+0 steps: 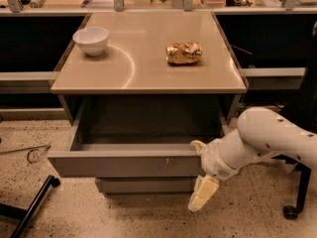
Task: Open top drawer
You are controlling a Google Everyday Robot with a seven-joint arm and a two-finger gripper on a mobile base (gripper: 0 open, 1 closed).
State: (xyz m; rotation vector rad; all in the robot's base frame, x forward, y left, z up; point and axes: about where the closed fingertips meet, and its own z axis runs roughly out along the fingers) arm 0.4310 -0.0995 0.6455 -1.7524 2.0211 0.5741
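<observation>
The top drawer (124, 163) is a wide grey handleless drawer under the tan tabletop, with small whitish scratches right of centre. It is pulled far out and its dark inside shows. My gripper (198, 171) is at the right end of the drawer front. One cream finger (197, 145) hooks over the front's top edge. The other finger (202, 196) hangs below the front. The fingers are spread wide apart. My white arm (270, 135) reaches in from the right.
A white bowl (90, 39) and a crumpled gold snack bag (184, 52) sit on the tabletop (143, 73). A narrower grey drawer front (146, 185) shows below. A black chair leg (29, 209) lies at lower left and a chair castor (292, 212) at lower right.
</observation>
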